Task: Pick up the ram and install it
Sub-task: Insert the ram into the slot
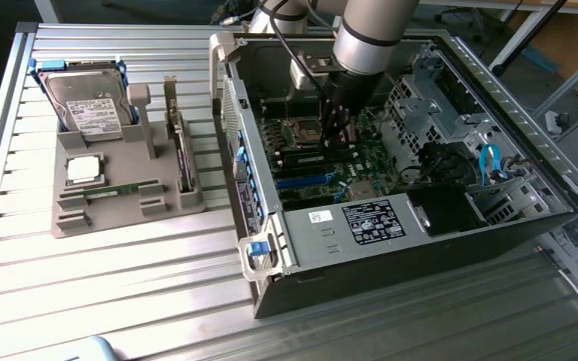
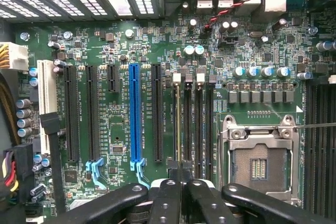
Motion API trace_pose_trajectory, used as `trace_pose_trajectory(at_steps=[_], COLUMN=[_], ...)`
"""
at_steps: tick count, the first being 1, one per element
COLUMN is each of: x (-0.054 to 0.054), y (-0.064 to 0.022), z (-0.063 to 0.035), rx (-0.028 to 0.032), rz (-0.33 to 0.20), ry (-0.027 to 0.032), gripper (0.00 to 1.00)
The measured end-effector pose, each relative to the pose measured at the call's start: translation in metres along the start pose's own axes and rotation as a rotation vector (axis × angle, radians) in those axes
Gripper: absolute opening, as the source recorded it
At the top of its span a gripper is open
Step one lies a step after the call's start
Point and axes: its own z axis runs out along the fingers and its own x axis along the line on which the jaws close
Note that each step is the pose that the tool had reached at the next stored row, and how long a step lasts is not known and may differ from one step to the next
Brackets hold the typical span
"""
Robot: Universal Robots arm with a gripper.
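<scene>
The pincer (image 2: 181,182) has its fingers drawn together above the motherboard (image 2: 157,51), pressing on the top edge of a ram (image 2: 179,124) standing in the memory slots beside the empty processor socket (image 2: 258,167). So the stick appears picked and placed, perhaps not fully seated. The computer case (image 1: 269,248) sits near the desk's (image 1: 118,286) middle.

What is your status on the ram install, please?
Gripper shut, low over motherboard slots. One ram in tray outside case. No obstruction seen.
</scene>
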Motion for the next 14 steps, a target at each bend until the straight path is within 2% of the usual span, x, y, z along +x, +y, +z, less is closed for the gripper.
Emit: trace_pose_trajectory(at_steps=[14], x=[0.0], y=[0.0], z=[-0.0038], rx=[0.0001], rz=[0.0], ry=[-0.0002], gripper=[0.11])
